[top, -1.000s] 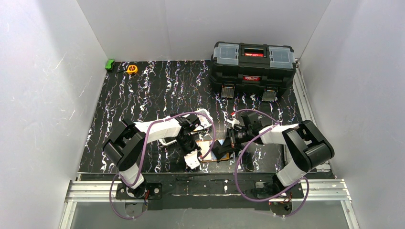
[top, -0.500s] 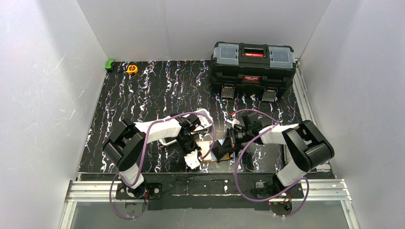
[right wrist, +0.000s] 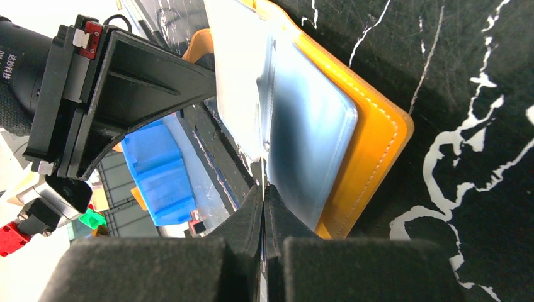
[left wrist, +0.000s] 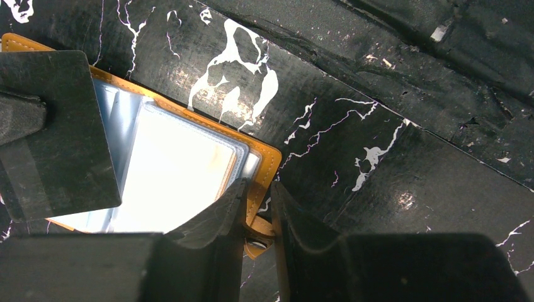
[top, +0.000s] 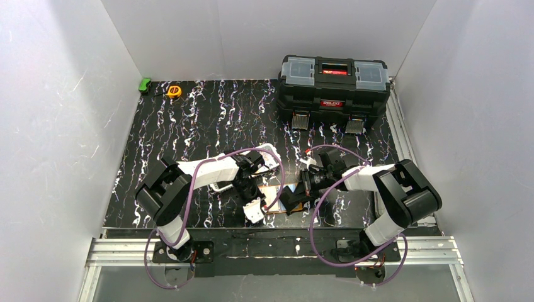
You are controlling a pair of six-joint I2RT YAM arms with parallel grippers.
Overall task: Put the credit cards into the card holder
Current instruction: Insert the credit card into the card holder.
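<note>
The orange card holder lies open on the black marbled table near its front edge, clear pockets facing up. My left gripper is shut on the holder's orange snap tab at its edge. My right gripper is shut on a thin black credit card, seen almost edge-on, whose far end lies against the pockets. Whether the card is inside a pocket I cannot tell. In the top view the grippers are at either side of the holder, much of which shows between them.
A black toolbox stands at the back right. A yellow tape measure and a small green object sit at the back left. Something white is partly hidden under the left arm. The table's front edge is close by.
</note>
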